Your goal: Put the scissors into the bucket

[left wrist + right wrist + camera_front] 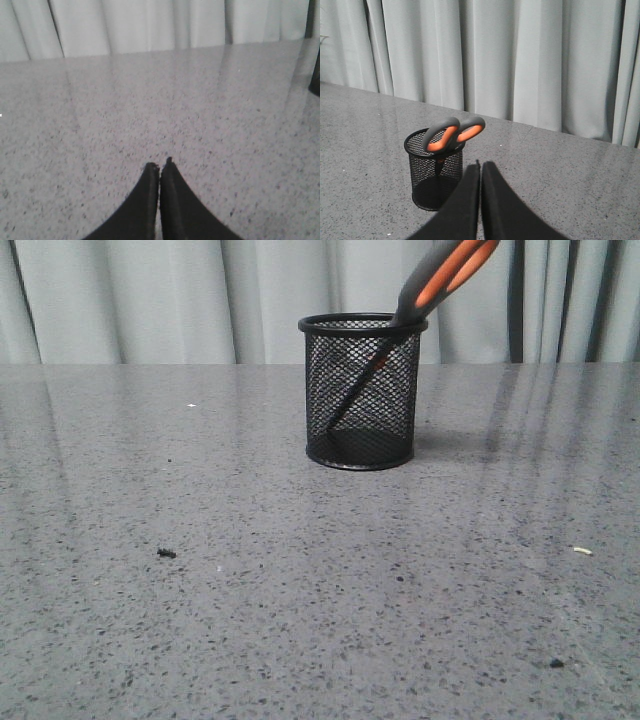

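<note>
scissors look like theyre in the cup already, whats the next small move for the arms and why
Probably just keep both arms back and stop. The scissors already stand blades-down inside the bucket, handles leaning over its rim. The right gripper is shut on nothing, apart from the bucket, and the left gripper is shut over bare table. Nothing seems left to place, and reaching in could tip the bucket.
</note>
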